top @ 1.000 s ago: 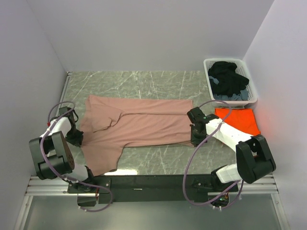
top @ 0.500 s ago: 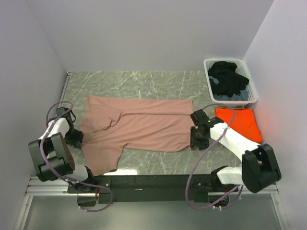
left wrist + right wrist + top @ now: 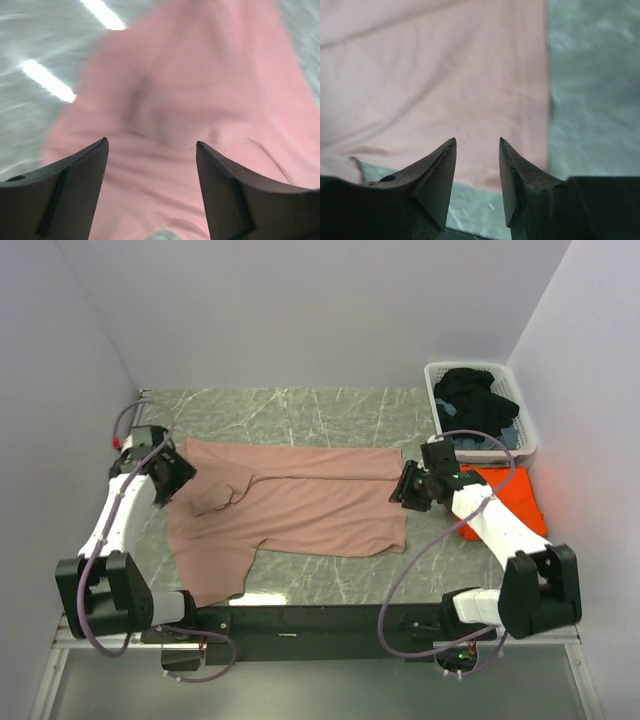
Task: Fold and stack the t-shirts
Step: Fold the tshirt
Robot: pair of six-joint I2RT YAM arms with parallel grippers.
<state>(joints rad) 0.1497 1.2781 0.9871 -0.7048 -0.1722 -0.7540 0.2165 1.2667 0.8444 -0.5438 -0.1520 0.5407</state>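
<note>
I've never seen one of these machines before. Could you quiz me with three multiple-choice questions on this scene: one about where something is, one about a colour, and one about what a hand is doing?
1. Where does the orange tee lie, relative to the pink tee and the white basket?
A. On the table, right of the pink tee, just in front of the basket
B. Inside the basket
C. Spread on top of the pink tee

2. What colour are the clothes in the basket?
A. Red
B. Yellow
C. Mostly black

3. What is the left hand doing?
A. Shut on the pink tee
B. Open above the pink tee, holding nothing
C. Carrying the orange tee

Answers:
1 A: the top view shows it flat on the table between the pink tee and the basket.
2 C: a dark pile fills the basket.
3 B: its wrist view shows the fingers spread with only cloth below.
</note>
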